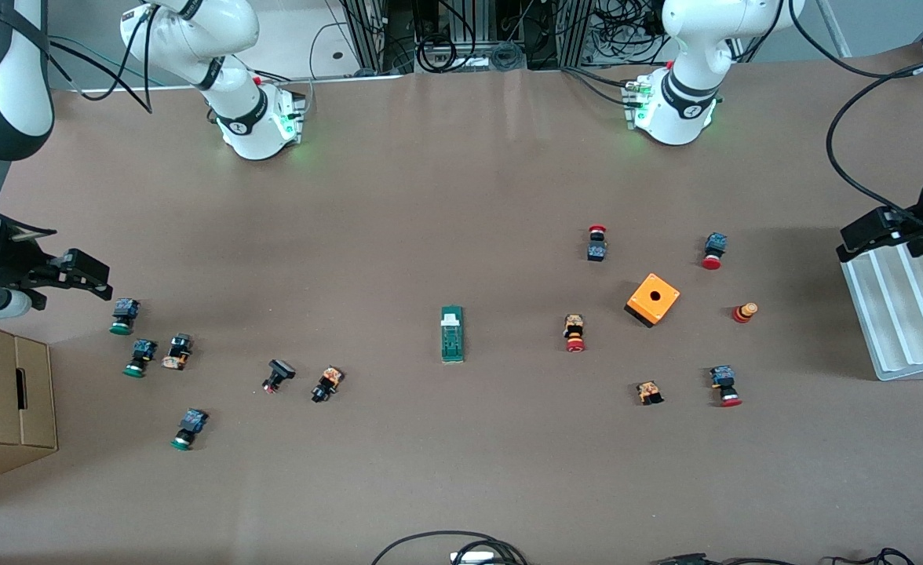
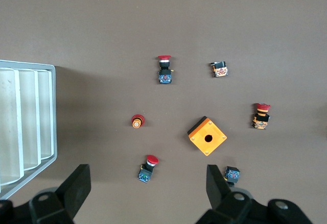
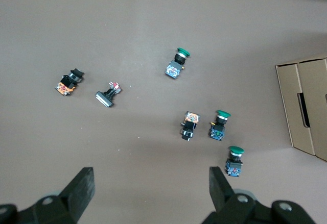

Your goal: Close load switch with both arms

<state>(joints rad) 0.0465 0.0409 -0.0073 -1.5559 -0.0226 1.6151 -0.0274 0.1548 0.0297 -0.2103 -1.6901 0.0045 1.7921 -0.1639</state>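
While both pincers gape | one load switch (image 1: 452, 334) | one orange box (image 1: 653, 300)

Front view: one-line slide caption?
Green load switch lies untouched mid-table among scattered push-buttons; open left gripper and open right gripper wait at opposite table ends.

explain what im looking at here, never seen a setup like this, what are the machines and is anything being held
Two white robot arms stand at a brown table, seen from a high camera facing them. The other two pictures come from cameras on their wrists, looking down. The left gripper hangs open near a white tray; the right gripper hangs open near a cardboard box. Neither holds anything. At the table's middle lies the green load switch. An orange box and red-capped push-buttons lie toward the left arm's end, green-capped push-buttons toward the right arm's.
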